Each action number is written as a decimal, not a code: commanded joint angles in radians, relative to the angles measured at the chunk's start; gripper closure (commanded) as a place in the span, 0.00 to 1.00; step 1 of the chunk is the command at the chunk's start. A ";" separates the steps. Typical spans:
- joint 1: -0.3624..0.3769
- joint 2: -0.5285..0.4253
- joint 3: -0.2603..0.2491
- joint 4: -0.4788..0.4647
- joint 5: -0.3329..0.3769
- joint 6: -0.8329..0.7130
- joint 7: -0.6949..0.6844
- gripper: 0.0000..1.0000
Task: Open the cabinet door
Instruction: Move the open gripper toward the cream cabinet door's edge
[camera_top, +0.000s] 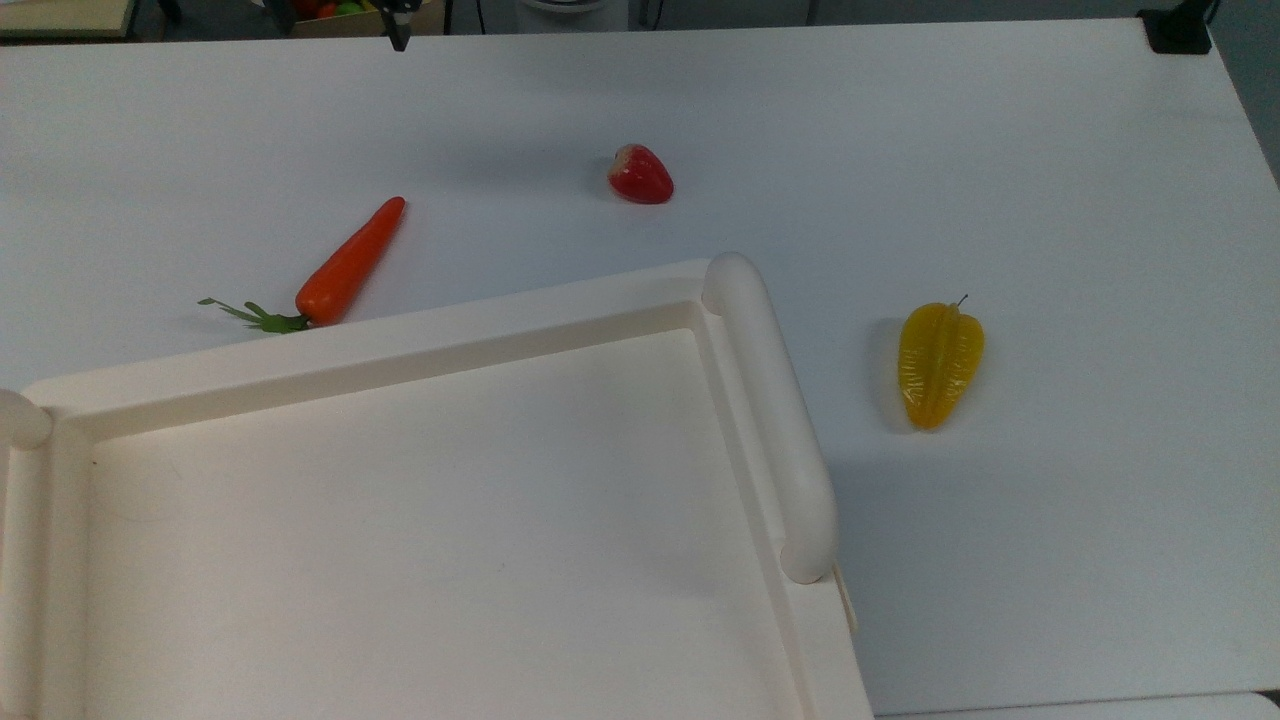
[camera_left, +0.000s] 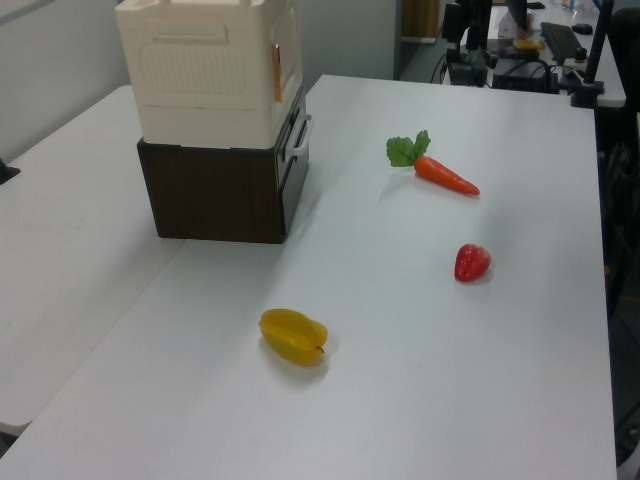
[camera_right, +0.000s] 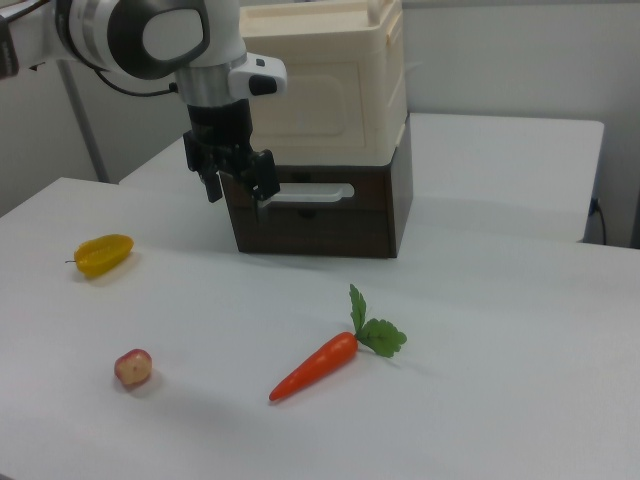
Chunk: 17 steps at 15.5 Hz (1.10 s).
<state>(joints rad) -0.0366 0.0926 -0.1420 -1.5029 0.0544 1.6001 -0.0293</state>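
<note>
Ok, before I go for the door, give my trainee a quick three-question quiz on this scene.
1. True or false: the carrot lies in the top tray of the cabinet.
2. The cabinet's base is: A dark brown, B blue, C green?
3. How many toy foods lie on the table?
Key: 1 false, it lies on the table. 2 A. 3 three: carrot, red fruit, yellow fruit.

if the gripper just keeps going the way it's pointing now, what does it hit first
The gripper points downward, so its line most likely ends on the white table, in front of the cabinet. In the right view the pale handle sits beside it, but depth is unclear, so a brush can't be ruled out.
</note>
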 joint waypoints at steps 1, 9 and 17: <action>0.007 0.024 0.004 0.006 0.051 0.056 -0.014 0.00; 0.020 0.064 0.005 0.016 0.122 0.095 -0.096 0.00; 0.147 0.159 0.012 0.021 0.288 0.577 -0.143 0.00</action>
<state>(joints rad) 0.0399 0.1905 -0.1252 -1.4977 0.3128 2.0119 -0.1541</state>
